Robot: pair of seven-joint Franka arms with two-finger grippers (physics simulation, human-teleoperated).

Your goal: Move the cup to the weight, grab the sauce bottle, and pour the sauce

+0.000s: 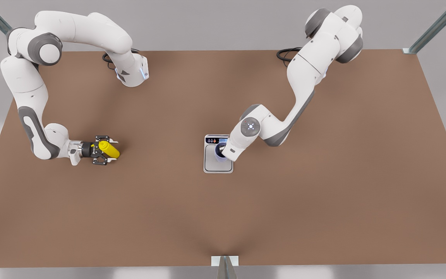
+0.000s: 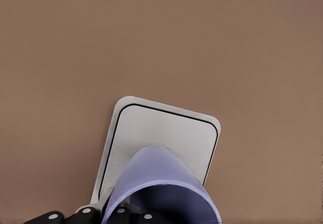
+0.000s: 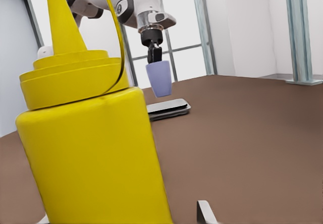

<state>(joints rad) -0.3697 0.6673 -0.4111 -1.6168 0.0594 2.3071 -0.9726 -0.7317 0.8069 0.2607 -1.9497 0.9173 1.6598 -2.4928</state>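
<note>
Left gripper, centre of the front view, hangs over the flat silver-grey kitchen scale with white rim. Its jaws are closed on the rim of the small lavender-purple tumbler. In the right wrist view, upper middle, the tumbler is held above the scale, not touching the plate. The left wrist view, lower centre, has the tumbler over the scale plate.

Right gripper, left of the front view, low over the brown worktop. Bright yellow squeeze bottle with pointed nozzle sits between its jaws, which look open around the bottle. The bottle stands upright in the right wrist view, left half of frame.
</note>
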